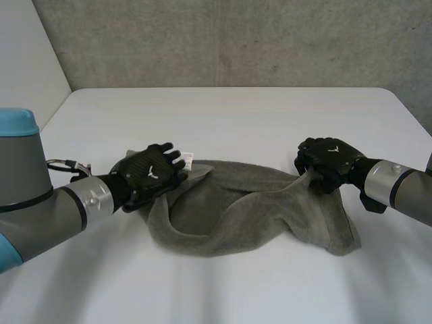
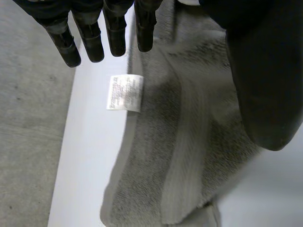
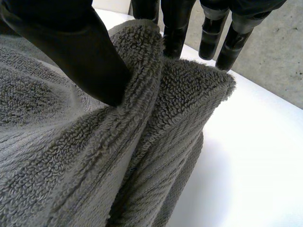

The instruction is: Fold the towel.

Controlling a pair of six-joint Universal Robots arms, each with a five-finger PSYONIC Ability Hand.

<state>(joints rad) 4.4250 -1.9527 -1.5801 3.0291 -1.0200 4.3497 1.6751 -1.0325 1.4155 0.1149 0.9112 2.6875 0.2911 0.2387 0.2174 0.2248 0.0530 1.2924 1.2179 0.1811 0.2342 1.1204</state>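
Pinching a towel [image 1: 250, 216] corner in our right hand [image 1: 329, 162], we hold our left hand [image 1: 152, 172], fingers straight, above its label [image 2: 125, 92] on the tabletop [image 1: 236, 115].

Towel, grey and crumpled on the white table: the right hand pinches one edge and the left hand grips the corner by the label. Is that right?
Not quite. The left hand is not gripping: the left wrist view shows its fingers straight and open over the towel corner by the label. The right hand does pinch an edge, on the white table.
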